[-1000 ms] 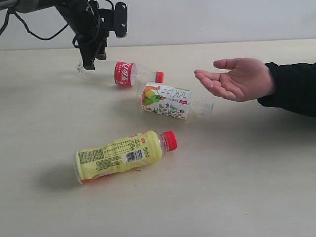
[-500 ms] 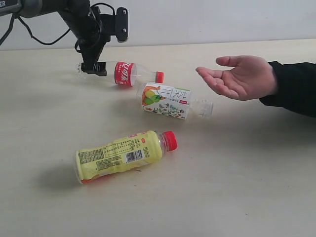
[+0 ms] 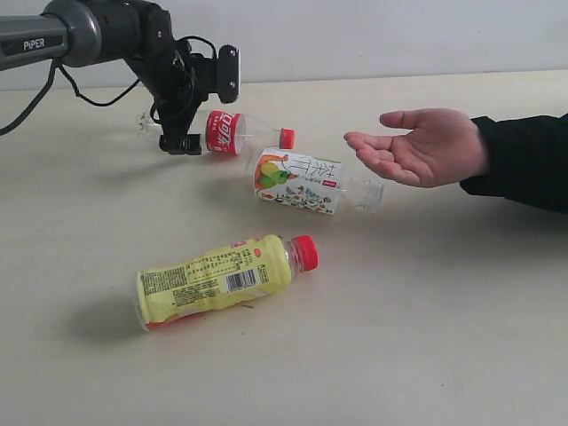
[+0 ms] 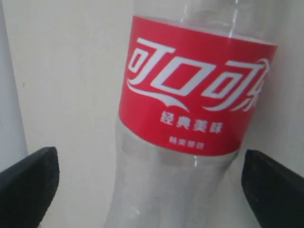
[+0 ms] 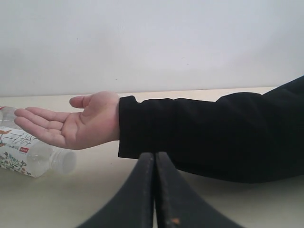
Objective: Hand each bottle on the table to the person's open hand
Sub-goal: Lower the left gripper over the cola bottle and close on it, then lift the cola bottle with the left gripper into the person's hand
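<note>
Left claw (image 3: pixel 180 142), jaws apart, straddles the clear, red-labelled bottle (image 3: pixel 232 133) lying on its side at the back left of the table (image 3: pixel 426 311); it looks empty, so probably light, slick and easily squashed, best pinched gently beside the label.

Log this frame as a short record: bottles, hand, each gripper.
bottles: three in view, all lying on the table
red-label bottle: between the open fingers of the left gripper, not yet clamped
fruit-label bottle: closest to the person's hand
yellow bottle: nearest the camera, apart from the others
hand state: palm up, empty
right gripper: shut, holding nothing
</note>
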